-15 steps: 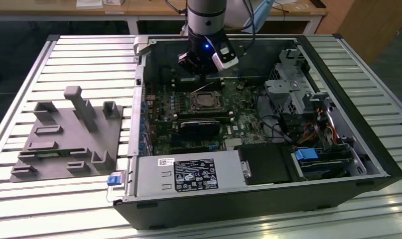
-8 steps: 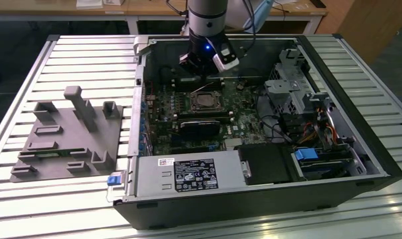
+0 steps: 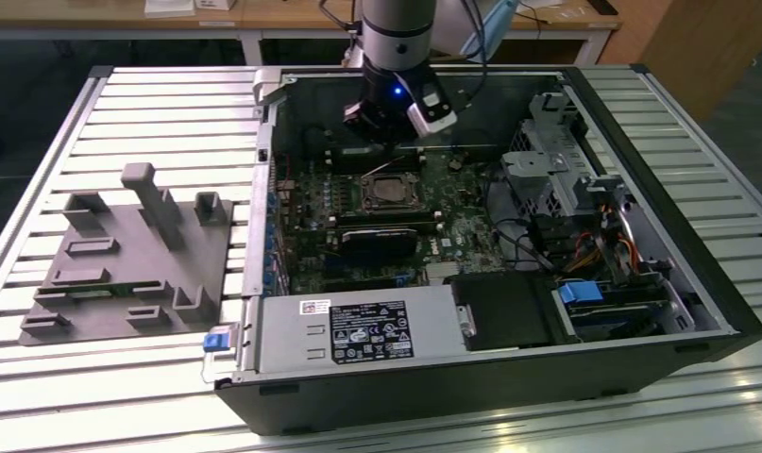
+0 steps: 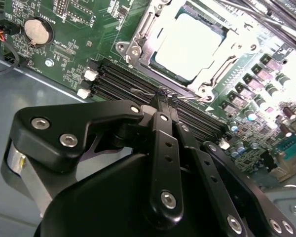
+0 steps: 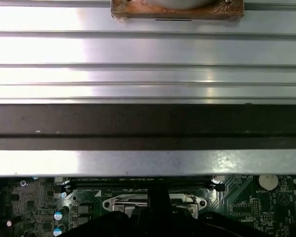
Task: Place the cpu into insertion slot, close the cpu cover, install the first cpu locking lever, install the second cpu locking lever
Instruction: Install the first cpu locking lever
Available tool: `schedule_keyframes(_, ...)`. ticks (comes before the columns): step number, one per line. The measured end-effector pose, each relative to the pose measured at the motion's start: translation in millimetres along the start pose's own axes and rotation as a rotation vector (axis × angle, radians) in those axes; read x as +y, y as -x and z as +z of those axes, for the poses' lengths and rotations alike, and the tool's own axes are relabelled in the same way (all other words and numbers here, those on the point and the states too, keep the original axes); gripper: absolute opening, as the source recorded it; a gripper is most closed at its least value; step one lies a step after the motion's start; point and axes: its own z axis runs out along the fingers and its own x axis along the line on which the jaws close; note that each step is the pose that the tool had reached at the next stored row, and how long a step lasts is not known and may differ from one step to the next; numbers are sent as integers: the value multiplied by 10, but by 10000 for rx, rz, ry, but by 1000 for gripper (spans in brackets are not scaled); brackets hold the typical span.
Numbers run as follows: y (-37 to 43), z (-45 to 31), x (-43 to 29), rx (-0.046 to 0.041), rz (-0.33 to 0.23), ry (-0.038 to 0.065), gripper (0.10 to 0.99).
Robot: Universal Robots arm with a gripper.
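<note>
Silvery square cpu (image 4: 187, 47) under framed cpu cover (image 4: 143, 29)

Silver-grey arm (image 3: 395, 33) with a small blue light, dark cables trailing, ending in a black hand (image 4: 164, 101) with silver screws.

memory slots (image 4: 138, 81) beside socket, case wall (image 5: 148, 126) close
</note>
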Motion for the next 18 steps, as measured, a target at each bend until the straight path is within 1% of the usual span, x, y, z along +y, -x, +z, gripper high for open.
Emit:
schedule_keyframes(8,24,40,15,0,-2,0,114)
schedule_keyframes(18,85,101,24,4,0,0,114)
